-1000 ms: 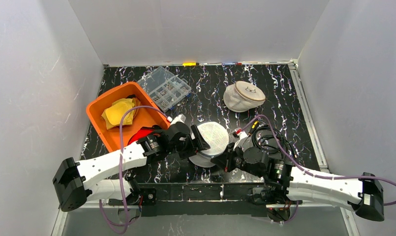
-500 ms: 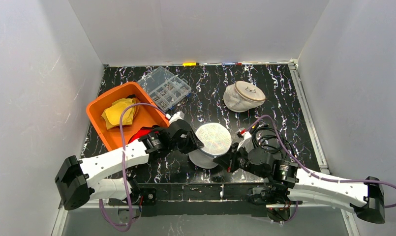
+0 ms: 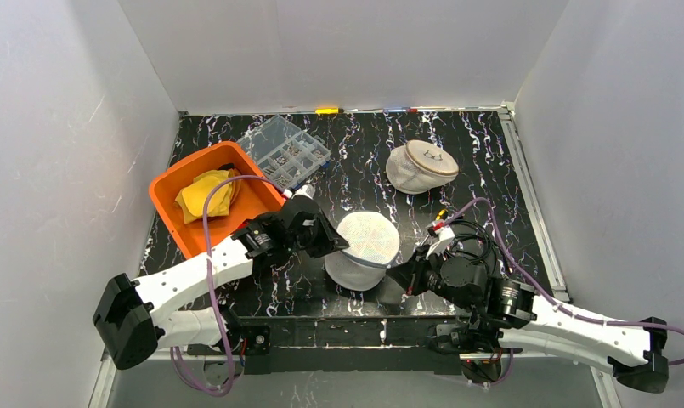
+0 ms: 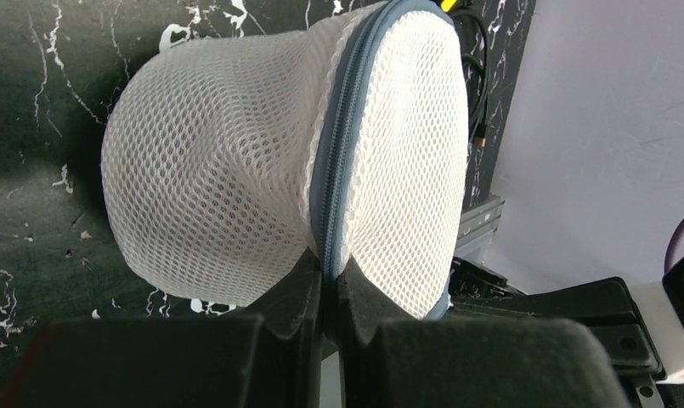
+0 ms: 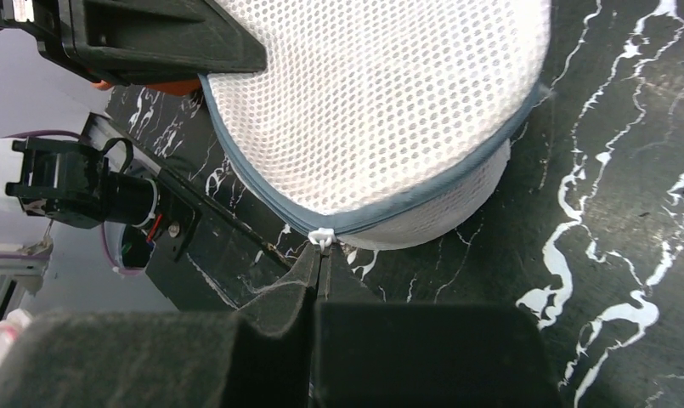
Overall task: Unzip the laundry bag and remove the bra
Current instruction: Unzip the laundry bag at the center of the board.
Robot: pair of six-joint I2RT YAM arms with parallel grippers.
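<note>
Left jaws pinch the bag (image 4: 211, 170) at its grey zip (image 4: 331, 170); right jaws pinch the white pull (image 5: 321, 235), bag on the worktop (image 5: 610, 170).

White mesh laundry bag (image 3: 365, 244), grey-blue zipper (image 4: 342, 144)

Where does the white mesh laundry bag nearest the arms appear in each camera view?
Top external: the mesh laundry bag sits at the lower centre of the picture.
Left wrist: it fills the middle.
Right wrist: it fills the upper centre.
Shared landmark: its blue-grey zipper band, clearest in the two wrist views.
</note>
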